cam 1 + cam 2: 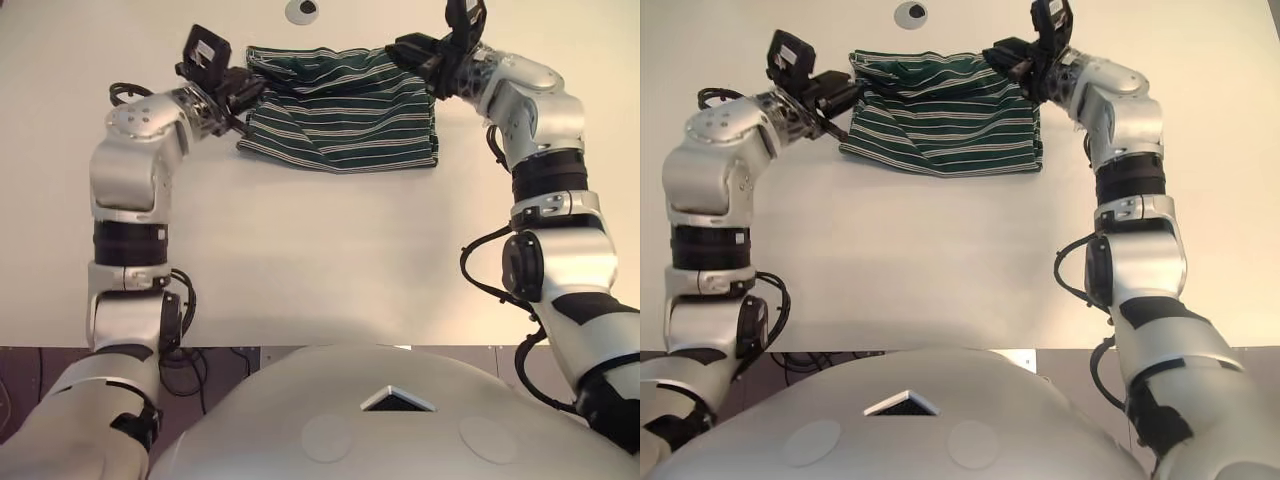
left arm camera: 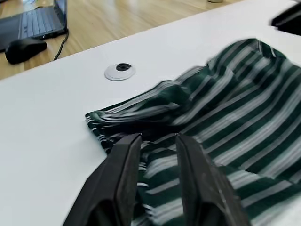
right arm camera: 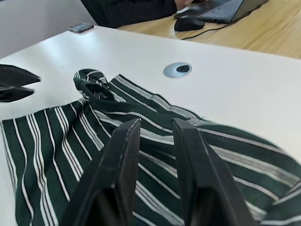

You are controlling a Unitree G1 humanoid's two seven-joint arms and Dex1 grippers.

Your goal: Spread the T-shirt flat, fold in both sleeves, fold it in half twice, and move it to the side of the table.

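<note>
Left eye view looks down on a white desk (image 1: pixel 300 260) with a round grey grommet (image 1: pixel 301 11) set into its far edge, and everything else is placed from that grommet. The T-shirt (image 1: pixel 340 115), dark green with thin white stripes, lies on the desk just on the robot's side of the grommet. It is gathered into a rough, rumpled rectangle whose far edge runs nearly straight a little short of the grommet. Its near edge sags in loose layers. The left jaws sit to the left of the grommet and nearer the robot, at the shirt's left edge. The right jaws sit to the right of the grommet, at the shirt's far right corner. From the left wrist view striped cloth bunches up around the left jaws, and from the right wrist view the cloth lies under and between the right jaws. Whether either pair pinches the cloth or stands loose on it, I cannot tell. Beyond the grommet, on a wooden surface, lie a laptop (image 2: pixel 40 21) and a dark mouse (image 2: pixel 23 47).
</note>
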